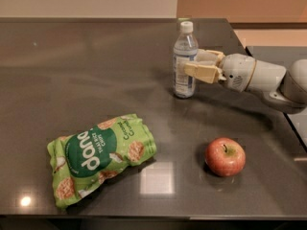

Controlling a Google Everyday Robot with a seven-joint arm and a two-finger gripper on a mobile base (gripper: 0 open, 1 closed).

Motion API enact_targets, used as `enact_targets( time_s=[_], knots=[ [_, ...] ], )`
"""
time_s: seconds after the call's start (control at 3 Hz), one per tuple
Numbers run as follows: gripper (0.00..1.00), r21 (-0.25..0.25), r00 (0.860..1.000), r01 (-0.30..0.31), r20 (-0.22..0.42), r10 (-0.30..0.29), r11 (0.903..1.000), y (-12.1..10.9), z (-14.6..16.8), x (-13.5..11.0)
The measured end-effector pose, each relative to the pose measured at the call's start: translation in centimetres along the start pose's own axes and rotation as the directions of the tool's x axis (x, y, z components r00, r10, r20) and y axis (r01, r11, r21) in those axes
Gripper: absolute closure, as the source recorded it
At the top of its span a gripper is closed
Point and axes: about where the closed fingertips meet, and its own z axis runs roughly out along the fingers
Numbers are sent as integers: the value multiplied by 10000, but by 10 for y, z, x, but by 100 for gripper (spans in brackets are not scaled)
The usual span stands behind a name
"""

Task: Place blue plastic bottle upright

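Note:
The blue plastic bottle [183, 56] stands upright on the dark table [96, 71], at the back right. It is clear with a white cap and a pale label. My gripper [192, 65] reaches in from the right at the bottle's mid height. Its tan fingers [201, 72] straddle the bottle, one in front and one behind, and are opening. The bottle's base rests on the table.
A green snack bag [100, 157] lies at the front left. A red apple [225, 156] sits at the front right, below my arm [268, 80]. The table's right edge [292, 128] runs close under the arm.

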Motion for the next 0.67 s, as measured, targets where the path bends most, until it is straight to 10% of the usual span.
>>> enact_targets(
  time_s=[0.67],
  knots=[
    [0,67,9998,184,123,-185,9998,4,3,1]
  ],
)
